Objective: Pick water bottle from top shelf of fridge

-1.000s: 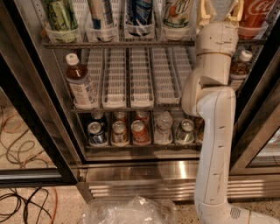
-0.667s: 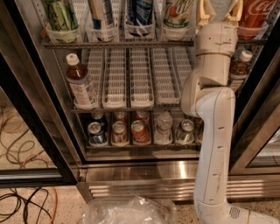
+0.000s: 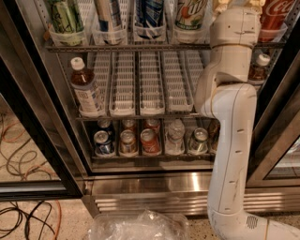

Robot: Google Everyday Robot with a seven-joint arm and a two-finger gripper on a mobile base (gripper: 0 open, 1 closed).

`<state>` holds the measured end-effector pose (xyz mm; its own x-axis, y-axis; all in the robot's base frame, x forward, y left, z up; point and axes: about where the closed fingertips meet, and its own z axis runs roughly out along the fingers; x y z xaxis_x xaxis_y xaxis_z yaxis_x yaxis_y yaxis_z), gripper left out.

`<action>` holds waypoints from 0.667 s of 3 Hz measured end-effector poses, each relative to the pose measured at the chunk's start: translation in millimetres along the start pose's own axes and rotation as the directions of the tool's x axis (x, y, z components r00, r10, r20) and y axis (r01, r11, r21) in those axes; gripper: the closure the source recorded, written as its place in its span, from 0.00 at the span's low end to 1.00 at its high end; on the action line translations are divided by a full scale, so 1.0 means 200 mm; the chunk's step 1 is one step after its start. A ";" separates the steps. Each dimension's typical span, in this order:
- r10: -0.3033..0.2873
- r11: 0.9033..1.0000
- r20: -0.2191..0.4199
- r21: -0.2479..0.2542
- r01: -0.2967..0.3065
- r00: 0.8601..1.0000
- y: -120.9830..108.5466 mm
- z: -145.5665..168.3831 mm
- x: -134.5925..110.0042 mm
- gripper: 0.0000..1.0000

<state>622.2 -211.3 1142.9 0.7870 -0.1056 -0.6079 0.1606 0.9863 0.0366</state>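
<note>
Gripper [image 3: 238, 3] sat at the right end of the top shelf [image 3: 126, 47] of the fridge [image 3: 150, 183], cut off by the upper edge, so whether it was released or clenched could not be told. The white arm [image 3: 232, 117] covered the lane beside the Coca-Cola bottle [image 3: 276, 14], and the water bottle could not be made out there. Nothing had shifted since the earlier frame.

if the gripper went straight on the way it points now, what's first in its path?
Cannot tell for sure. The gripper sits at the picture's top edge, above the grey-railed wire top shelf, between the white-and-green labelled bottle and the red cola bottle; its lane ahead is cut off.
</note>
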 end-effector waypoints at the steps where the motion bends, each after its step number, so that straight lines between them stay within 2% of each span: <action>1: -0.014 1.000 0.021 -0.013 0.015 1.000 0.00 0.00 -0.06 1.00; 2: -0.015 1.000 0.018 -0.009 0.016 1.000 0.00 -0.04 -0.08 1.00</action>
<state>604.7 -209.4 1146.5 0.7953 -0.1231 -0.5936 0.1674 0.9857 0.0199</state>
